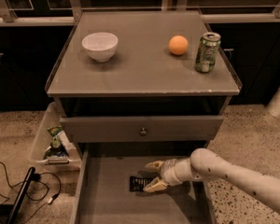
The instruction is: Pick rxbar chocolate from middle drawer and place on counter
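The gripper [150,176] is down inside the pulled-out middle drawer [107,204], reaching in from the right on its pale arm [233,175]. Its fingers [155,164] are spread apart and grip nothing. The rxbar chocolate [138,183] lies flat on the drawer floor near the back, just left of the fingertips. The lower finger seems to touch the bar's right end, though the dim view leaves that unsure.

Directly above the gripper a closed drawer front [107,128] with a small round knob [143,131] overhangs the back of the open drawer. On the bench [144,76] stand a white bowl [100,45] at the left, an orange [178,45] right of centre and a green soda can [207,52] just beside it, near the right edge. On the floor left of the cabinet sits a pale bin [38,146] holding packets, with a black cable [11,183] trailing in front of it.
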Tool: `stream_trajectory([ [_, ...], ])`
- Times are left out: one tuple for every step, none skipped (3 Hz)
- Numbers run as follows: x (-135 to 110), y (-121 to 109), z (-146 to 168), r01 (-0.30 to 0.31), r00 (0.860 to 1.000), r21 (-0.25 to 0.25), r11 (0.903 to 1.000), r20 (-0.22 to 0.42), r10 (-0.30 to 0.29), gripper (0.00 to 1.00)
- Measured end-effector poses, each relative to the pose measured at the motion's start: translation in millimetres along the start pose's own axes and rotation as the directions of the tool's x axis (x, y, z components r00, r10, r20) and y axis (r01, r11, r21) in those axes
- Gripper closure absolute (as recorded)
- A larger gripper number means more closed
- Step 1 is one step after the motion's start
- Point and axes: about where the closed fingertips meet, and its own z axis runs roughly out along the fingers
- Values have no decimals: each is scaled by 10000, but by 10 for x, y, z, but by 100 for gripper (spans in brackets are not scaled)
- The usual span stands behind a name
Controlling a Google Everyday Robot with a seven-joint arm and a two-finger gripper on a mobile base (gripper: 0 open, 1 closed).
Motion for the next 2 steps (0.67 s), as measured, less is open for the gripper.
stream_trajectory([
  [196,31,70,425,9989,-333,9985,-203,-432,0],
  [315,34,128,662,9971,-519,9965,-345,-680,0],
])
